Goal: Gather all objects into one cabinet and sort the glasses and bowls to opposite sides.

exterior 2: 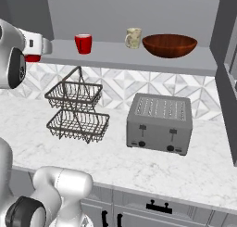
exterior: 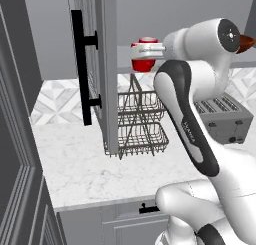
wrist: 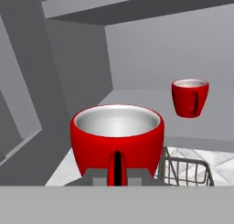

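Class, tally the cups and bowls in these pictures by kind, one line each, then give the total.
Red cups: 2 — one held at the gripper, one on the cabinet shelf
Cream patterned cup: 1
Dark brown bowl: 1
Total: 4

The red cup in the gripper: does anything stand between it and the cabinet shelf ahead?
Nothing visible blocks it. The held red cup faces a bare stretch of cabinet shelf; the second red cup stands off to the side, deeper in.

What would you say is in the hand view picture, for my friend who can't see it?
A shiny red cup with a pale inside sits very close, right above the gripper, at the front edge of the grey cabinet shelf. A second red cup stands farther back on the shelf, and a wire basket shows lower right.
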